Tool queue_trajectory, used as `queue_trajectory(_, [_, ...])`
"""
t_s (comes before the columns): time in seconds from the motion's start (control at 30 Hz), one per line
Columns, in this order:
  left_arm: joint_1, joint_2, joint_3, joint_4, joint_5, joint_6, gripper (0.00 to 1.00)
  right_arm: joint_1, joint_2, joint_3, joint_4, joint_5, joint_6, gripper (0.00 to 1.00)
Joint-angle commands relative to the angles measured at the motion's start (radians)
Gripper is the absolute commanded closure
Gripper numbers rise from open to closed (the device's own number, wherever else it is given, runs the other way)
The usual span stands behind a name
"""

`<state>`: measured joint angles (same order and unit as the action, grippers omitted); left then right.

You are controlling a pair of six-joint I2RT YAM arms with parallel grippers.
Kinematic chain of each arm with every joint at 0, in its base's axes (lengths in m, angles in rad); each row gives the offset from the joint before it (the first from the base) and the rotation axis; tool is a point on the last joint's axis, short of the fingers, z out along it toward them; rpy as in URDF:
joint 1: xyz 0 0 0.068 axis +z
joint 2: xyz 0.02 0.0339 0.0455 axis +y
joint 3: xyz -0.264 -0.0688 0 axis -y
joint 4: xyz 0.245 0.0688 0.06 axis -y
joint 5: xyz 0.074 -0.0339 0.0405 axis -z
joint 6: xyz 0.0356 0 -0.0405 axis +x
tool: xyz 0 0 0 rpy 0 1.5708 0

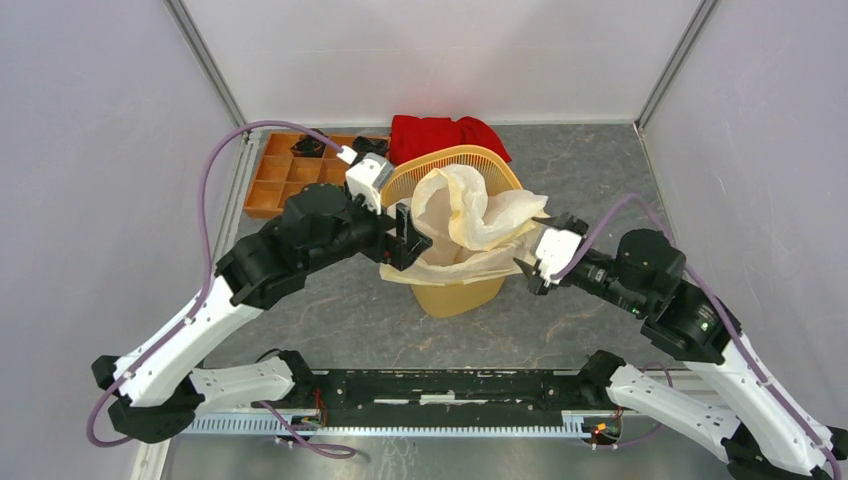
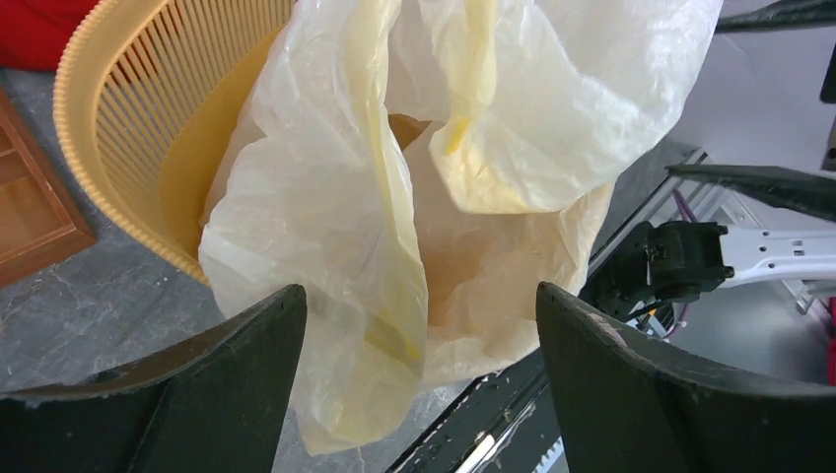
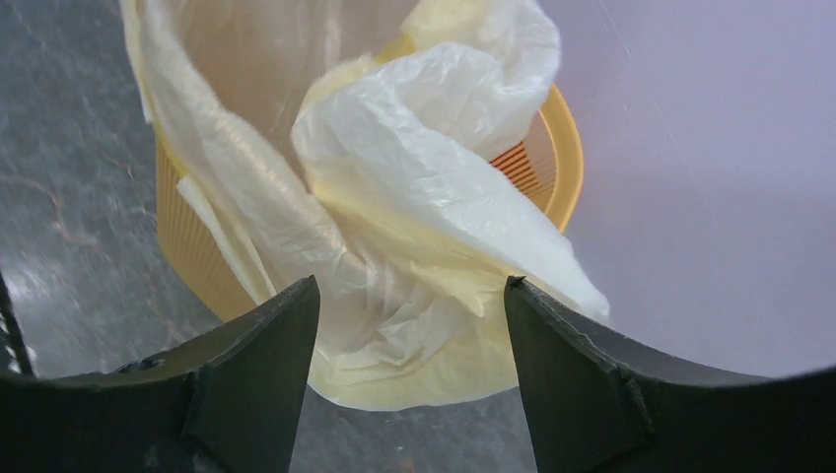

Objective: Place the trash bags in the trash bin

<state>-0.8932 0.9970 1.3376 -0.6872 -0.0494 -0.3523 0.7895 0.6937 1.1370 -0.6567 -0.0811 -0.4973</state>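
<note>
While both arms reach in from either side, the yellow-orange trash bin (image 1: 452,158) stands mid-table (image 1: 590,180) with the cream-white trash bag (image 1: 470,215) bunched in its mouth. Part of the bag stands up above the rim, and part is draped over the near edge and down the outside. The left gripper (image 1: 405,238) sits at the bin's left side, jaws spread wide and not closed on the plastic. The right gripper (image 1: 530,243) is just beside the bag's right corner, also spread. A red cloth (image 1: 440,135) lies behind the bin, with a wooden compartment tray (image 1: 285,180) back left.
</note>
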Motion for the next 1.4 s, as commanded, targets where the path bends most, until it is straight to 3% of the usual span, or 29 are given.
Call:
queue_trajectory(0.0, [0.002,0.039,0.096,0.000,-0.007,0.057,0.08,-0.002,-0.029,-0.074,0.078,-0.140,-0.316,0.25])
queue_trajectory(0.17, [0.002,0.116,0.169,-0.088,-0.180,0.041,0.24,-0.002,-0.075,-0.163,0.117,-0.155,-0.553,0.28])
queue_trajectory(0.27, [0.002,0.132,0.188,-0.117,-0.240,0.036,0.35,-0.001,-0.091,-0.158,0.152,-0.160,-0.571,0.27])
queue_trajectory(0.5, [0.002,0.157,0.232,-0.142,-0.254,0.050,0.47,-0.002,-0.030,-0.119,0.124,-0.104,-0.617,0.28])
queue_trajectory(0.63, [0.002,0.184,0.260,-0.141,-0.175,0.039,0.36,-0.001,-0.010,-0.111,0.145,-0.083,-0.614,0.35])
queue_trajectory(0.73, [0.002,0.200,0.260,-0.150,-0.202,0.042,0.37,-0.001,-0.016,-0.111,0.168,-0.066,-0.602,0.46])
queue_trajectory(1.0, [0.002,0.203,0.270,-0.160,-0.197,0.038,0.59,-0.001,-0.078,-0.169,0.275,-0.063,-0.539,0.43])
queue_trajectory(1.13, [0.002,0.192,0.266,-0.159,-0.184,0.029,0.63,-0.002,-0.096,-0.190,0.308,-0.035,-0.506,0.36])
queue_trajectory(1.23, [0.002,0.186,0.250,-0.157,-0.185,0.026,0.70,-0.001,-0.086,-0.197,0.299,-0.045,-0.506,0.36])
queue_trajectory(1.37, [0.002,0.185,0.238,-0.160,-0.225,0.021,0.91,-0.002,-0.055,-0.190,0.298,-0.029,-0.516,0.42])
